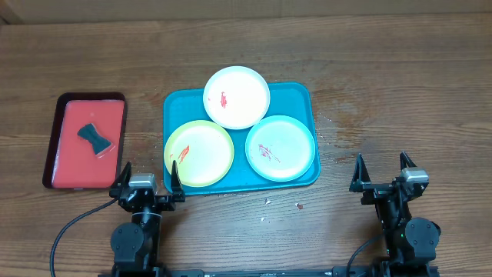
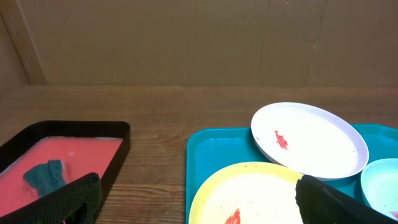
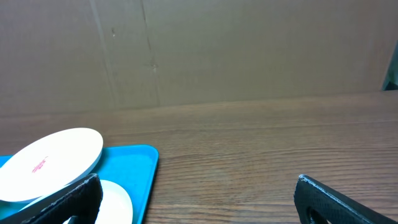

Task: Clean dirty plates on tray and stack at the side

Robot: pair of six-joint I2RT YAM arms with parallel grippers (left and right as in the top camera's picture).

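Wooden table [image 1: 400, 85] | tray [image 1: 296, 96] rim just beside left tool [image 1: 150, 166] | right tool [image 1: 380, 158] apart | both spread

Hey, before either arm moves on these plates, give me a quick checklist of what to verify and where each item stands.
1. Grippers open and empty, left gripper and right gripper: ok.
2. White plate, yellow-green plate and mint plate on the teal tray: ok.
3. Plates clean: not ok, red smears on each.
4. Dark sponge uncovered in the red tray: ok.
5. White plate flat: not ok, it rests on the tray's back rim.
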